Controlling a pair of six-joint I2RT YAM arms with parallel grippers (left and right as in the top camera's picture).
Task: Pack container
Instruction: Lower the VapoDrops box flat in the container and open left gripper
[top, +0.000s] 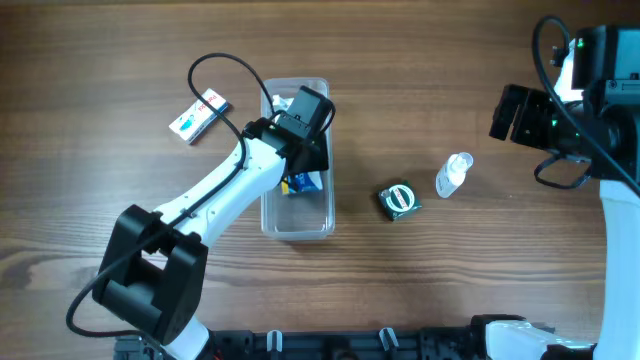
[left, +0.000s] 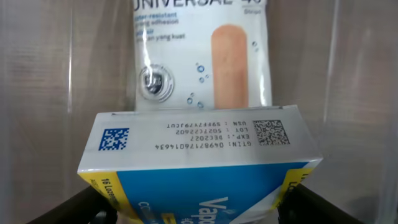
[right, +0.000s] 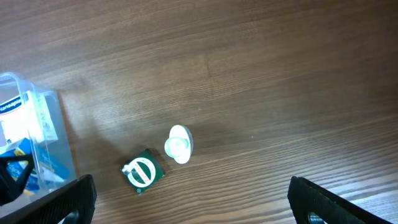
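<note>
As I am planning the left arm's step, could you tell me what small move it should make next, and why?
Probably open the left pincer wide and lift straight up: the blue box lies between its fingers, already inside the container, with the plaster packet just beyond it. Whether the box is set down I cannot tell.

The clear, round-cornered container (top: 298, 225) sits upright (open top up) on the table (top: 430, 100), boxes (top: 300, 183) inside.
</note>
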